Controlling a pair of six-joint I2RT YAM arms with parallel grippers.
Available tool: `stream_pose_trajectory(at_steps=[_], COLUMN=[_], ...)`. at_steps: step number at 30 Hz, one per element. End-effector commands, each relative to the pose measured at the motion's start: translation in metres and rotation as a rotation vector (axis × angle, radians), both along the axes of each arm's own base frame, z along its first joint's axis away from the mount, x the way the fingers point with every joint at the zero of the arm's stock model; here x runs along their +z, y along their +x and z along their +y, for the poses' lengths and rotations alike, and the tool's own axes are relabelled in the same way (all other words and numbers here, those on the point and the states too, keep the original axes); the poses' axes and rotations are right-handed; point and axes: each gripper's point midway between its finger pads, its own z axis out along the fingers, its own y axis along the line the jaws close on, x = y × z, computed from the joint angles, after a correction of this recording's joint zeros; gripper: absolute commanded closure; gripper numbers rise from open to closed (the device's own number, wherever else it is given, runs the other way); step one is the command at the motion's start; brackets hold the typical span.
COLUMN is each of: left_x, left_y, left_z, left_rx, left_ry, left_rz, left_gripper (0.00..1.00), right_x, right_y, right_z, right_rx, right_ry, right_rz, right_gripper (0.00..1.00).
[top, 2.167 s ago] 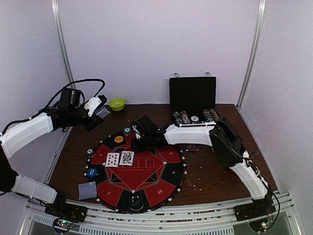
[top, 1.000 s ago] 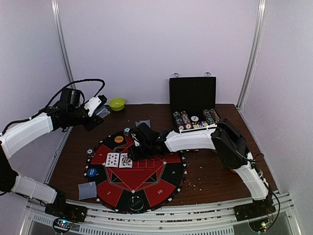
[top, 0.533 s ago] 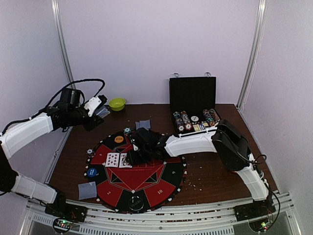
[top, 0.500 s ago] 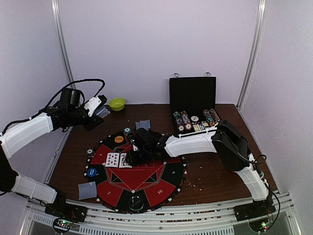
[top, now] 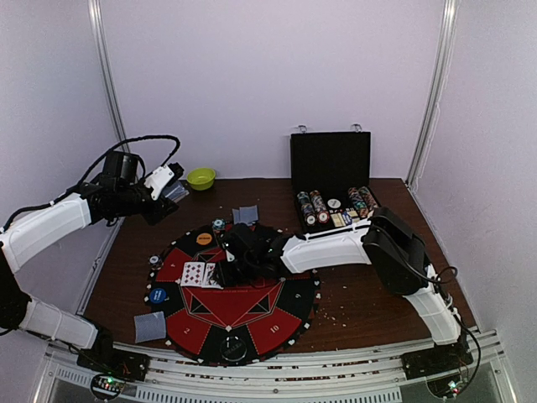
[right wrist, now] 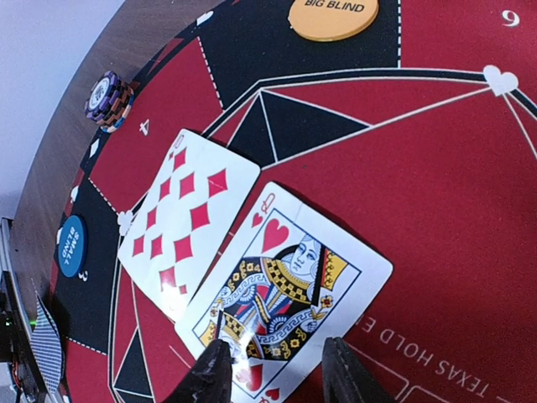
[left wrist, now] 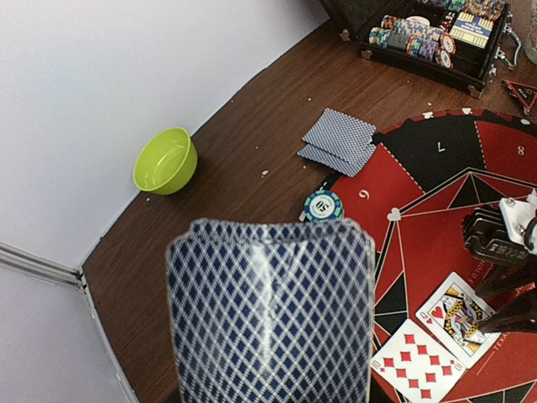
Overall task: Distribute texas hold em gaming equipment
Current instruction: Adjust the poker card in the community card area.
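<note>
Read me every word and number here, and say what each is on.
"BIG BLIND": round orange disc
"SMALL BLIND": round blue disc
"TEXAS HOLD", cut off: round red-and-black mat
"4", "10": same mat
"Q": queen-of-hearts card
"50": striped poker chip
Labels inside black case: too small.

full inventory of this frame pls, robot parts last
felt mat: one, red-black, table centre.
face-up cards: two, white, on the mat's left: diamonds card, queen of hearts.
face-down cards: four, grey-blue backs; pair beyond the mat's far edge, another by its near-left edge.
big blind disc: one, orange, mat's far left.
small blind disc: one, blue, mat's left rim.
chips: striped; one at mat's far edge, a stack at its left edge.
chip case: one, black, open, far right, chips inside.
triangle: one, red-black, between mat and case.
bowl: one, green, far left.
left hand: raised far left, shut on held cards.
right hand: fingers apart, tips on the queen.
</note>
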Motion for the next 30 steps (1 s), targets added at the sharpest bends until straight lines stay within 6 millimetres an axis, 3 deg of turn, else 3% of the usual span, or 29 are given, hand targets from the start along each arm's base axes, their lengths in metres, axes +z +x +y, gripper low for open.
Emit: stream_pose_trajectory(at_steps=[1,8,30], left_x=[0.028,0.028,0.028], left_y=[0.006,0.006,0.005], left_z=[-0.003,-0.003,-0.003], left_rx=[-0.011,-0.012,-0.016], left_ry=[-0.039,-0.037,-0.037], left_rz=[-0.086,-0.088,-0.086], left_gripper=[0.62,0.62,0.62], right_x=[0.012,-0.002,-0.002], right_y=[0.020,0.015,0.021], right_z=[-0.015,-0.006,0.007], right_rx=[-0.044,-0.013,0.002], right_ry=[-0.042,-0.045,-0.025], right_rz=[-0.058,-0.026,-0.030], right_gripper=[0.60,0.60,0.59])
